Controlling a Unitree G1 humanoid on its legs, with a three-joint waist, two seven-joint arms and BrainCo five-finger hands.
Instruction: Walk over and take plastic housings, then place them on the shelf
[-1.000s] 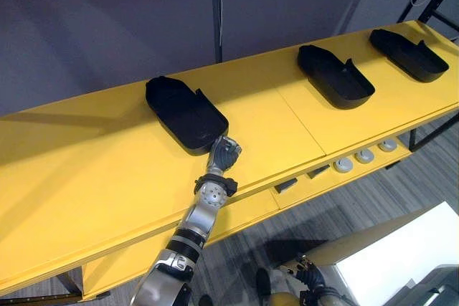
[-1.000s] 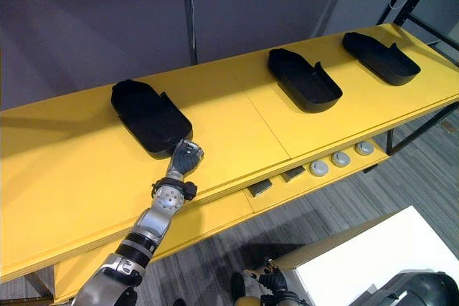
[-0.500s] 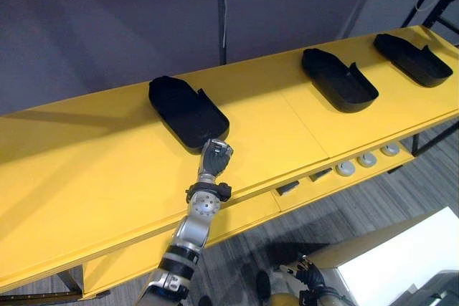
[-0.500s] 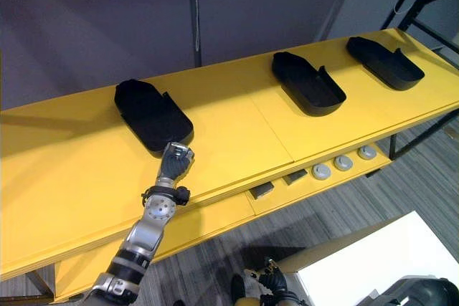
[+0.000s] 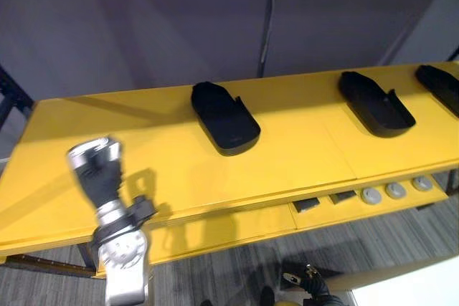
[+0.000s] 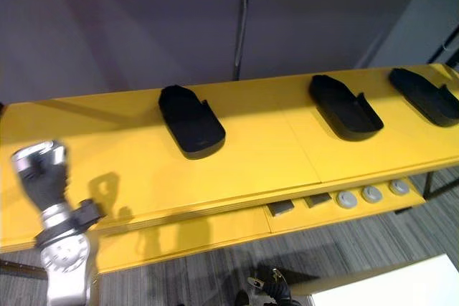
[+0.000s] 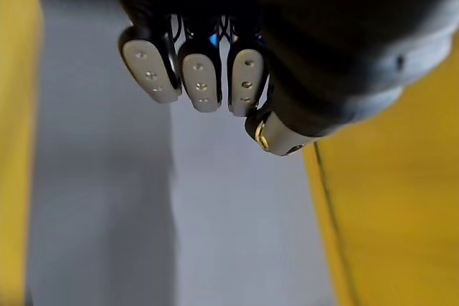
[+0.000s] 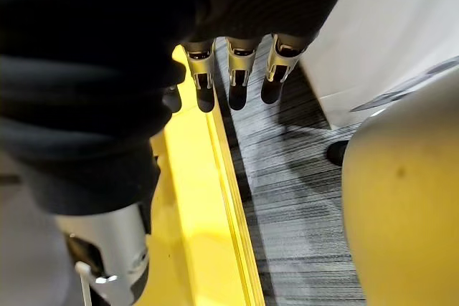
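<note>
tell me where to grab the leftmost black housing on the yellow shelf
Grip the rounded near-end wall of the leftmost plastic housing, fingers inside the open cavity, coming from the shelf's front edge. It lies open side up with that end toward the robot; the raised tab on its right rim would likely hinder a side grip.

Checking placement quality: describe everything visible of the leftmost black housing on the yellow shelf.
The leftmost housing is a matte black, plastic-looking shallow shell, open side up, with a raised rim, a rounded front end and a small tab on its right rim. It lies flat on the yellow shelf top, skewed to the front edge, apart from the other housings. Nothing touches it; the left hand is well to its left.
</note>
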